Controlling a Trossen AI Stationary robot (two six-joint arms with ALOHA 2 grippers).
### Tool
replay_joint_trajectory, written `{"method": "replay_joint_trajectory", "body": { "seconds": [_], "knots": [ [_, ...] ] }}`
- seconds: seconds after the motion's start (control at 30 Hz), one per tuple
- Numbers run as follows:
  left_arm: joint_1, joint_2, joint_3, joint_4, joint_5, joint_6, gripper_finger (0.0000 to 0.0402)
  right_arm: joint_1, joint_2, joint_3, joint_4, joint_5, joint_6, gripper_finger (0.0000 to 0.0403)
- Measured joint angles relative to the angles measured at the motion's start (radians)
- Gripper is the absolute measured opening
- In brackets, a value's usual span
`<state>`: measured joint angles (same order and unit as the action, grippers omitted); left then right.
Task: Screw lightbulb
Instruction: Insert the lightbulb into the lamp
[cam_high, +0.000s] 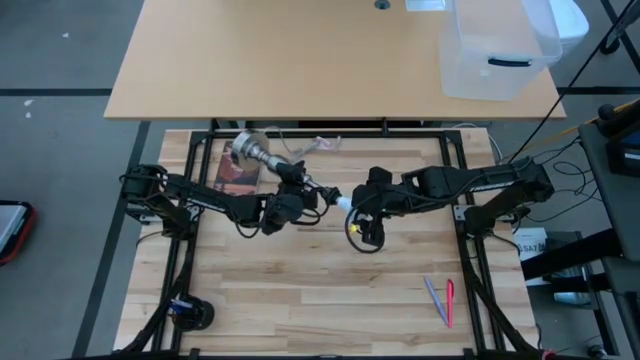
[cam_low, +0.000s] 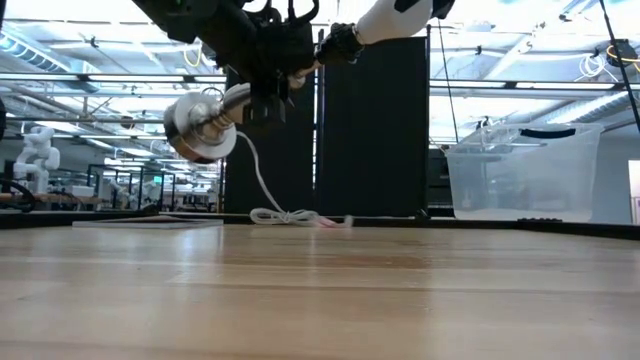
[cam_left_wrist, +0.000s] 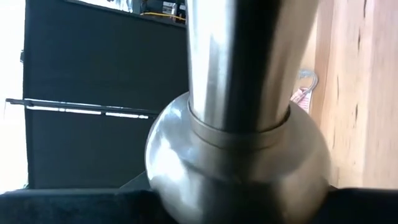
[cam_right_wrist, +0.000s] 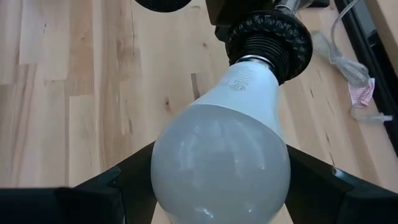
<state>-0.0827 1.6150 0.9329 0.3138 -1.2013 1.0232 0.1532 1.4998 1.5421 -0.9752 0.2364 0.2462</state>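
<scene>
One bulb (cam_right_wrist: 221, 162): frosted white globe, neck seated in the dark socket (cam_right_wrist: 268, 37) | held above the table (cam_high: 300, 300) between my right gripper's (cam_high: 347, 203) fingers, pinching it | left gripper (cam_high: 290, 195) clamps the stand (cam_low: 215, 120)

The lightbulb's (cam_right_wrist: 221, 158) screw base sits out of sight inside the dark socket (cam_right_wrist: 268, 37), so its depth cannot be told. In the right wrist view the globe runs off the frame at 6 o'clock. The silvery stand (cam_left_wrist: 239, 124) fills the left wrist view, cut off at 12 o'clock, the left hand's fingers showing on either side. From above, the bulb shows only as a tiny pale spot.
</scene>
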Motion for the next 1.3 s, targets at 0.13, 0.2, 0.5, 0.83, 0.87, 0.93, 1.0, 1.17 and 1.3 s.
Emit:
{"method": "replay_joint_trajectory", "body": {
  "seconds": [0.13,0.2,0.5,0.83,0.87,0.93,1.0,1.17,1.3],
  "knots": [
    [0.0,0.0,0.0,0.015,-0.016,0.015,0.0131,0.0,0.0,0.0,0.003,0.022,0.003,0.0267],
    [0.0,0.0,0.0,0.026,-0.021,0.026,0.0131,0.0,0.0,0.0,0.004,0.025,-0.002,0.0267],
    [-0.006,0.0,0.0,0.046,-0.023,0.038,0.0131,0.007,0.0,0.0,0.01,0.049,0.037,0.0267],
    [-0.007,0.0,0.0,0.102,-0.036,0.107,0.0131,0.005,0.0,0.0,0.035,0.047,0.25,0.0267],
    [-0.008,0.0,0.0,0.11,-0.041,0.118,0.0131,0.005,0.0,0.0,0.038,0.047,0.262,0.0267],
    [-0.012,0.0,-0.001,0.134,-0.049,0.141,0.0131,0.005,0.0,0.0,0.043,0.048,0.279,0.0267],
    [-0.017,0.0,-0.002,0.155,-0.052,0.163,0.0131,0.005,0.0,0.0,0.051,0.047,0.293,0.0267],
    [-0.03,0.0,-0.002,0.211,-0.065,0.21,0.0131,0.008,-0.003,0.0,0.078,0.047,0.261,0.0268],
    [-0.041,0.0,-0.002,0.222,-0.062,0.221,0.0131,0.022,-0.003,0.0,0.074,0.053,0.184,0.0268]
  ]
}}
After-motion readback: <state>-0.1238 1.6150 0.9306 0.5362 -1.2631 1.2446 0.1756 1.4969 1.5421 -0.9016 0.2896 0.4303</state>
